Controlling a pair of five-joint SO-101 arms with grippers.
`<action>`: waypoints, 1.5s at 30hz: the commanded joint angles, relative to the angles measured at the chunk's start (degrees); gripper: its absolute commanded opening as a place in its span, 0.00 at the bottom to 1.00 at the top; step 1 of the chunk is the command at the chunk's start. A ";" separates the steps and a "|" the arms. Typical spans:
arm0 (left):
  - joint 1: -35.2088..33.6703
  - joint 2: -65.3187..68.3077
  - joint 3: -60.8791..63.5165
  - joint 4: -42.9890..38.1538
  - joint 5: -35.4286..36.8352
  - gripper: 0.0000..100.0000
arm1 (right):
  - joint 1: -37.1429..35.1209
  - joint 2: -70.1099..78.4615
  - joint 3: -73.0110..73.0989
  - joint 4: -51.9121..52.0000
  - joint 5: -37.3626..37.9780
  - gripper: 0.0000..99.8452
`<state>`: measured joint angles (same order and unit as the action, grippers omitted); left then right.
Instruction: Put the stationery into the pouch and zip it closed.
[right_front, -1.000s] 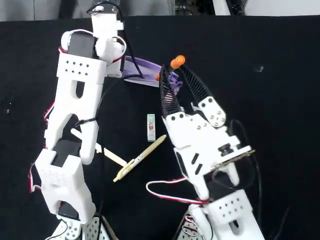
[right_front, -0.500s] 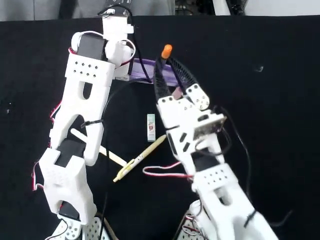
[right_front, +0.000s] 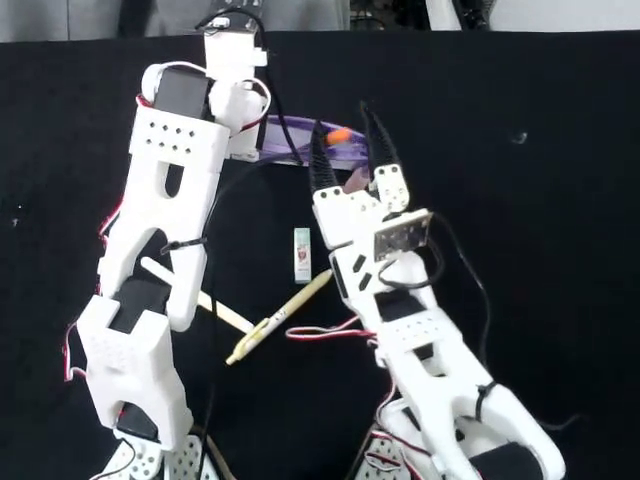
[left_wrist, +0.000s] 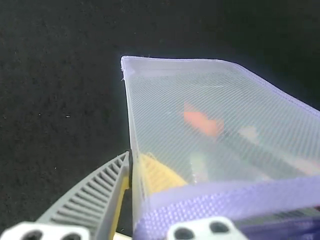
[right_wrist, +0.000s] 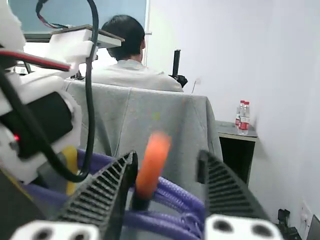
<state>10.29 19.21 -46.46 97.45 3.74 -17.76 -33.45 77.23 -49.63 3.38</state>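
My left gripper (right_front: 245, 140) is shut on the edge of the clear mesh pouch (right_front: 285, 135) with purple trim, holding it off the black table at the far side. In the left wrist view the left gripper (left_wrist: 136, 200) pinches the pouch (left_wrist: 200, 95) by its purple rim. My right gripper (right_front: 343, 125) stands open over the pouch mouth. An orange-capped marker (right_front: 338, 135) sits between its fingers, apart from both. In the right wrist view the marker (right_wrist: 152, 162) stands blurred between the spread fingers (right_wrist: 107, 195) above the purple rim (right_wrist: 170, 202). Through the mesh the marker's orange cap (left_wrist: 202, 121) shows.
On the table (right_front: 560, 200) near the arms lie a small green-and-white eraser (right_front: 302, 254), a yellow pen (right_front: 280, 316) and a cream stick (right_front: 205, 300) partly under the left arm. A red-and-white cable (right_front: 325, 335) loops beside the right arm.
The right gripper swung over the pouch mouth with the marker and opened. The orange cap has dropped lower, into the pouch. The left gripper shifted slightly right, still holding the pouch.
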 joint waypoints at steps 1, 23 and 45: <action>-1.10 -0.44 -1.54 -0.88 0.35 0.03 | 1.23 -5.23 -1.54 5.01 0.00 0.23; -29.85 -0.70 -15.87 -2.29 -0.09 0.03 | -13.63 -46.37 -11.65 69.27 0.18 0.23; -43.38 -0.53 -24.75 -3.25 -2.73 0.03 | -34.90 16.13 -26.95 61.19 0.09 0.23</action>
<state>-32.70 19.65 -67.65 96.04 1.63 -50.73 -24.66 56.22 12.97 3.38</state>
